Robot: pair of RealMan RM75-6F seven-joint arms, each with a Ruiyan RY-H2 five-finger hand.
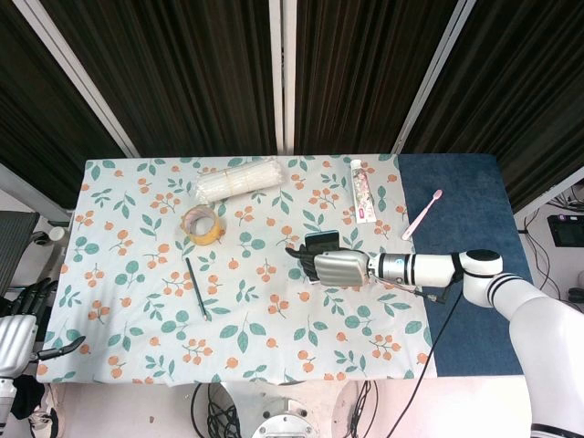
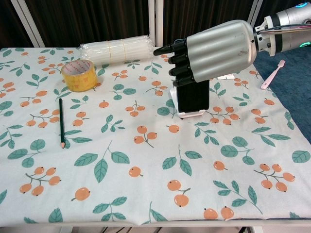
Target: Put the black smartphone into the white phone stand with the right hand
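Note:
The black smartphone (image 2: 193, 99) stands upright with its lower edge in the white phone stand (image 2: 190, 113), right of the table's middle. My right hand (image 2: 214, 51) reaches in from the right and its dark fingers (image 2: 181, 60) curl over the phone's top edge, gripping it. From the head view the right hand (image 1: 338, 267) covers most of the phone (image 1: 321, 240), and the stand is hidden beneath. My left hand (image 1: 18, 324) hangs off the table's lower left corner, fingers apart and holding nothing.
A yellow tape roll (image 2: 79, 75), a black pencil (image 2: 61, 122) and a clear wrapped bundle (image 2: 116, 49) lie to the left. A pink toothbrush (image 2: 272, 75) lies on the blue cloth (image 1: 465, 228) at right, near a toothpaste box (image 1: 363, 190).

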